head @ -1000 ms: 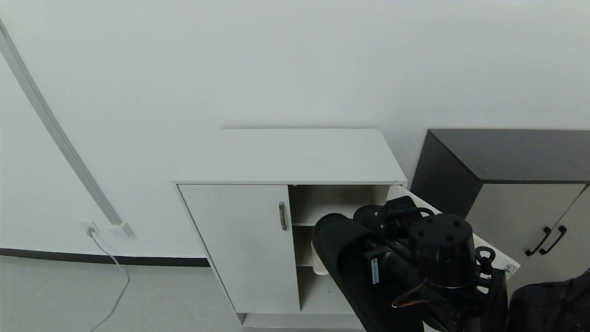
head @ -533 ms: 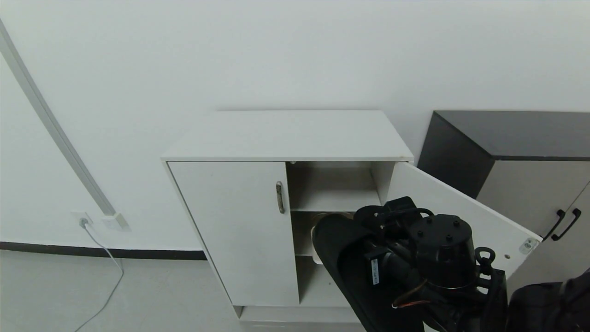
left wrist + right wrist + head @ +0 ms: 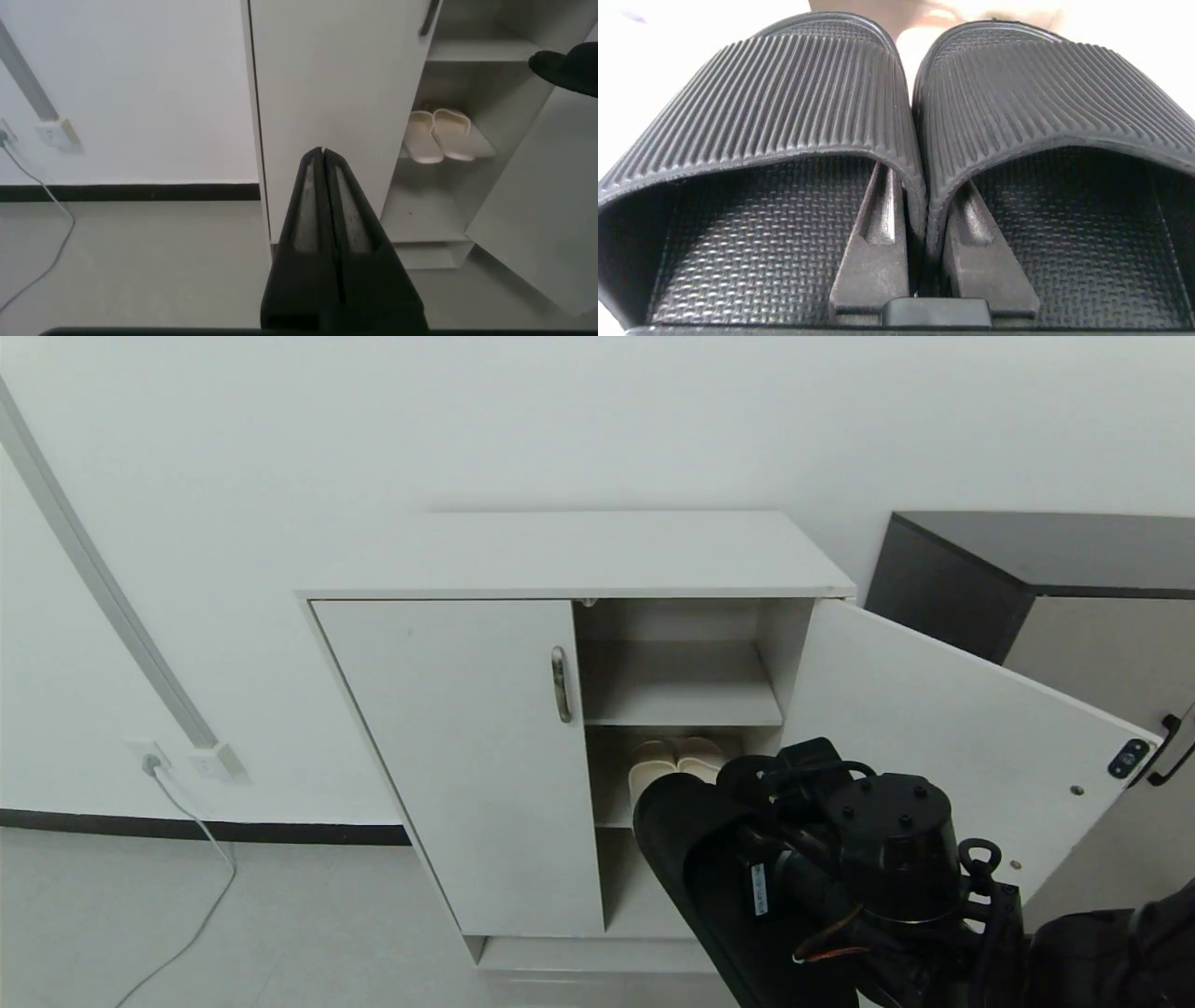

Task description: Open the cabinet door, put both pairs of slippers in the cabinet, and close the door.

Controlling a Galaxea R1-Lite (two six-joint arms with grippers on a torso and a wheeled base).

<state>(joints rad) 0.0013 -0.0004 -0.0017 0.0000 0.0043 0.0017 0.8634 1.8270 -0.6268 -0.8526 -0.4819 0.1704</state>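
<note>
right door (image 3: 934, 709) of the white cabinet (image 3: 579, 555) is swung wide open toward the right of the head view, left door (image 3: 467, 756) is closed with its metal handle (image 3: 560, 684) at the inner edge. the beige slippers (image 3: 677, 761) sit side by side on the middle shelf, centre of frame, toes pointing out.

the black slippers (image 3: 691, 859) are in the right gripper (image 3: 922, 177). one finger (image 3: 873, 247) goes into each slipper and the two pinch the inner walls together, so it's clamped tight on the pair. in the head view they hang low and centre-right, in front of the open compartment, outside the cabinet.

the left gripper (image 3: 323, 159) has its fingers pressed flat together with nothing between them, pointing at the closed door.

there's a small white sticker (image 3: 758, 889) on the right arm, print too small to read. a dark cabinet (image 3: 1027, 560) stands at the right edge, and a wall socket (image 3: 149, 761) with a grey cable (image 3: 201, 905) at lower left.
</note>
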